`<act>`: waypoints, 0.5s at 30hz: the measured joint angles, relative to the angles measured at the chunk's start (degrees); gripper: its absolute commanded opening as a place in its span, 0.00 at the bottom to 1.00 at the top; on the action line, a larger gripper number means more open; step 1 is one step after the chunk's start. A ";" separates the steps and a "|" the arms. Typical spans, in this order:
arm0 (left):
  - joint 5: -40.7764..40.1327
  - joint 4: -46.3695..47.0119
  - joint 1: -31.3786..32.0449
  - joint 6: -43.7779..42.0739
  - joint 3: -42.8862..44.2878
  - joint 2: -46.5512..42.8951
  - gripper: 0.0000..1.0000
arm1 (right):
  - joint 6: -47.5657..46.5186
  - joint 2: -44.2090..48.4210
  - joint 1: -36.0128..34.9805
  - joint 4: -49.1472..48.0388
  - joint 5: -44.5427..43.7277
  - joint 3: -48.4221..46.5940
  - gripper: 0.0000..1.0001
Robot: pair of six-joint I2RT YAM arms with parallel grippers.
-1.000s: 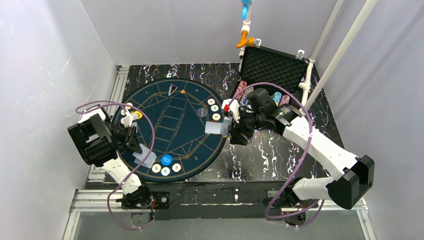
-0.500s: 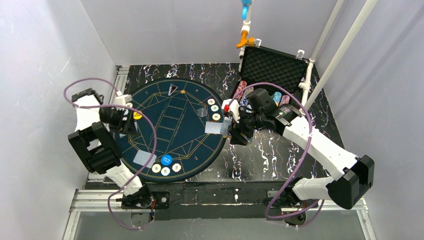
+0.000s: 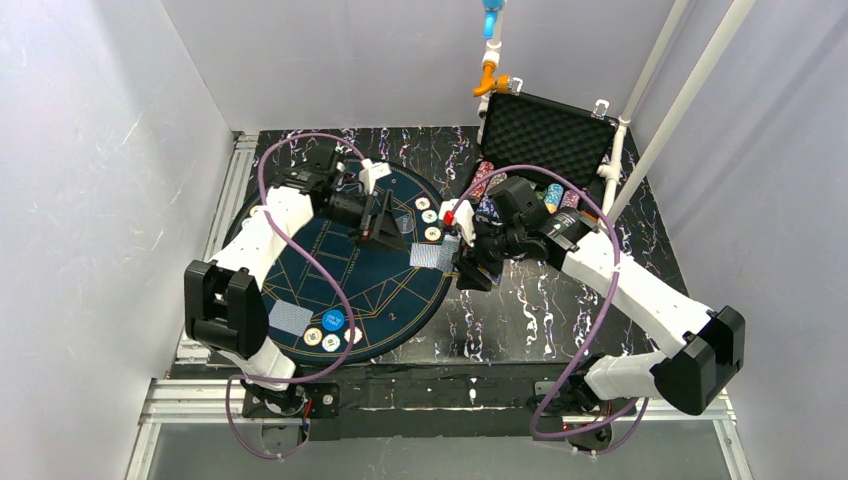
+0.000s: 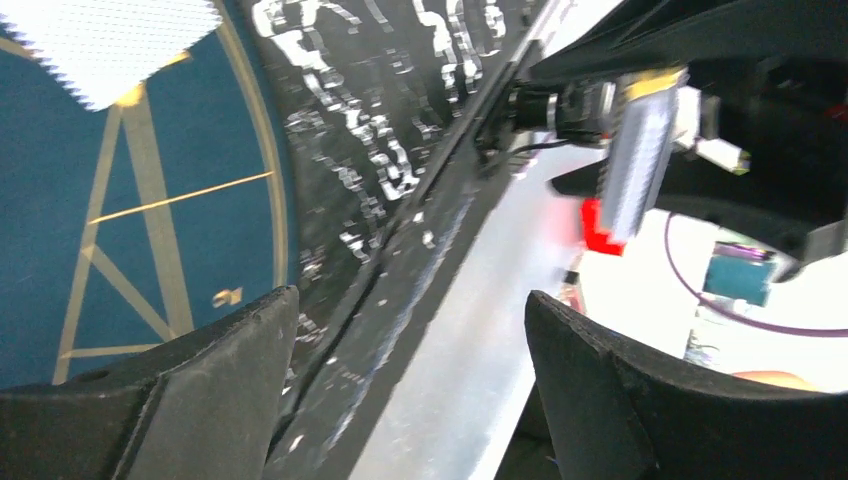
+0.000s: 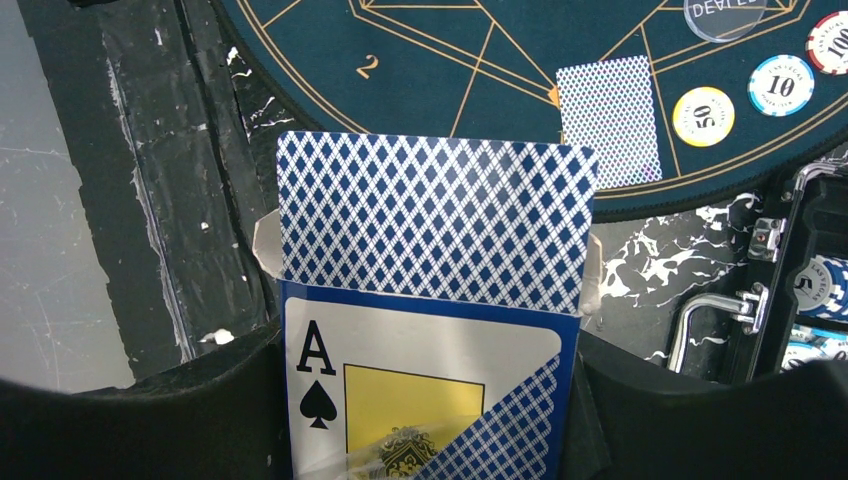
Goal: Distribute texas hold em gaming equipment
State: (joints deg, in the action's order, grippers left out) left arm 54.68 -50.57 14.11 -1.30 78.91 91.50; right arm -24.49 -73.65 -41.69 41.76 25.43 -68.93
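My right gripper is shut on a blue card box with an ace of spades on its front. Blue-backed cards stick out of its top. It hangs just off the mat's right edge. My left gripper hovers open and empty over the upper middle of the mat, pointing toward the right gripper. One face-down card lies at the mat's right edge, another card at its lower left. Chips sit by the right card. A blue button and chips sit near the front.
The open black case stands at the back right with chip stacks in it, its handle close to the right gripper. A clear dealer disc lies on the mat. White poles rise at the right.
The left gripper opened, leaving a card at the mat's lower left. The left arm then swung from the mat's left edge to its upper middle. The right arm has moved slightly left.
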 measured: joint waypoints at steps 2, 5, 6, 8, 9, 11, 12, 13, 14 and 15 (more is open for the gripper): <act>1.62 4.63 3.41 6.36 -0.70 -0.17 0.83 | -0.17 -0.39 -0.24 0.00 0.00 -0.09 0.01; 3.61 10.25 6.78 12.79 -0.96 -0.24 0.84 | -0.52 -1.11 -0.57 -0.02 -0.17 -0.20 0.01; 4.24 12.35 7.82 14.80 -1.14 -0.33 0.84 | -0.59 -1.22 -0.70 -0.04 -0.20 -0.22 0.01; 4.85 14.80 9.20 17.49 -1.40 -0.44 0.84 | -0.76 -1.53 -0.83 -0.07 -0.17 -0.31 0.01; 4.96 15.74 9.81 18.56 -1.40 -0.44 0.83 | -0.81 -1.68 -0.90 -0.13 -0.20 -0.37 0.01; 4.96 17.22 10.95 20.13 -1.40 -0.44 0.82 | -0.83 -1.90 -1.07 -0.17 -0.22 -0.63 0.01; 4.94 17.66 11.32 20.52 -1.40 -0.44 0.81 | -0.85 -1.99 -1.22 -0.31 -0.22 -0.79 0.01; 4.92 18.10 11.80 21.00 -1.40 -0.42 0.81 | -0.92 -2.01 -1.38 -0.39 -0.24 -0.85 0.01; 4.94 18.56 12.20 21.44 -1.40 -0.33 0.79 | -0.94 -2.10 -1.55 -0.44 -0.24 -1.03 0.01; 4.94 19.02 12.57 21.73 -1.40 -0.20 0.78 | -0.98 -2.16 -1.66 -0.55 -0.26 -1.05 0.01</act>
State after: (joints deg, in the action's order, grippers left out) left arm 59.61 -31.55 26.68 20.43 77.52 91.31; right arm -25.47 -75.81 -43.35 41.21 25.17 -69.97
